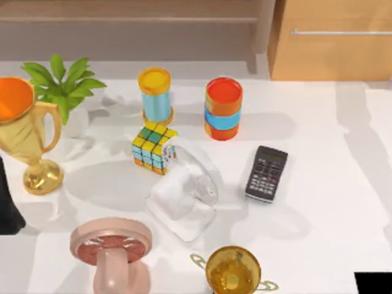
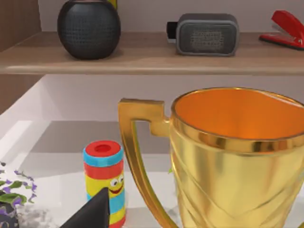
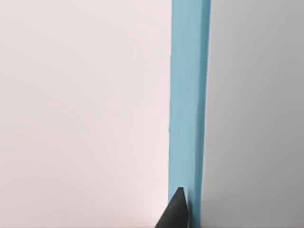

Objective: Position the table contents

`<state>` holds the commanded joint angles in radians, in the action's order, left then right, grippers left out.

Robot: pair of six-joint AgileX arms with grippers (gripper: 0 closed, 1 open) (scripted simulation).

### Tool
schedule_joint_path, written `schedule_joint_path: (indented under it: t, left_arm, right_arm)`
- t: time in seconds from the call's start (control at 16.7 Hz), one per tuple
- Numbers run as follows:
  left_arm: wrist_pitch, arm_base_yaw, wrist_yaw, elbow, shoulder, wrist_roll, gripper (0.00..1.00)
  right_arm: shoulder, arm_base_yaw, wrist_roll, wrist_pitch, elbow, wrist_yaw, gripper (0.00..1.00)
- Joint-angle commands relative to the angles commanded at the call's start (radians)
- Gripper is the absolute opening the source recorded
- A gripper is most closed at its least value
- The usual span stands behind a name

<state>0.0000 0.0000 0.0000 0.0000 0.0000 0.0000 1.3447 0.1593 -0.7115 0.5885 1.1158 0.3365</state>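
Observation:
The white table point(image 1: 331, 184) carries several objects. A gold trophy point(image 1: 27, 131) with an orange inside stands at its left edge and looms close in the left wrist view point(image 2: 237, 161). My left gripper point(image 1: 6, 205) is a dark shape just in front of the trophy's base, and a dark tip of it point(image 2: 90, 211) shows in the left wrist view. My right gripper point(image 1: 372, 283) sits at the table's front right corner. Its dark tip point(image 3: 175, 211) shows against a blue strip point(image 3: 187, 104).
A potted plant point(image 1: 64, 86), a yellow-lidded can point(image 1: 155, 95), a red and blue can point(image 1: 223, 108), a colour cube point(image 1: 153, 147), a clear-and-white object point(image 1: 182, 193), a calculator point(image 1: 266, 173), a pink object point(image 1: 111, 248) and a small gold cup point(image 1: 233, 269) crowd the table. A wooden shelf point(image 2: 142, 54) runs behind.

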Motion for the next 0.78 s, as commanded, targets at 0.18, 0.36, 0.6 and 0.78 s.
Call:
schedule_joint_path:
  t: [0.18, 0.36, 0.6, 0.78]
  left_arm:
    - [0.000, 0.000, 0.000, 0.000, 0.000, 0.000, 1.00]
    - [0.000, 0.000, 0.000, 0.000, 0.000, 0.000, 1.00]
    - [0.000, 0.000, 0.000, 0.000, 0.000, 0.000, 1.00]
    - [0.000, 0.000, 0.000, 0.000, 0.000, 0.000, 1.00]
  right_arm:
    - [-0.020, -0.265, -0.125, -0.006, -0.115, -0.086, 0.00]
    - [0.024, -0.500, -0.249, -0.014, -0.223, -0.188, 0.00]
    - [0.144, -0.723, -0.408, -0.014, -0.324, -0.348, 0.00]
    - [0.255, -0.792, -0.520, 0.003, -0.347, -0.484, 0.00]
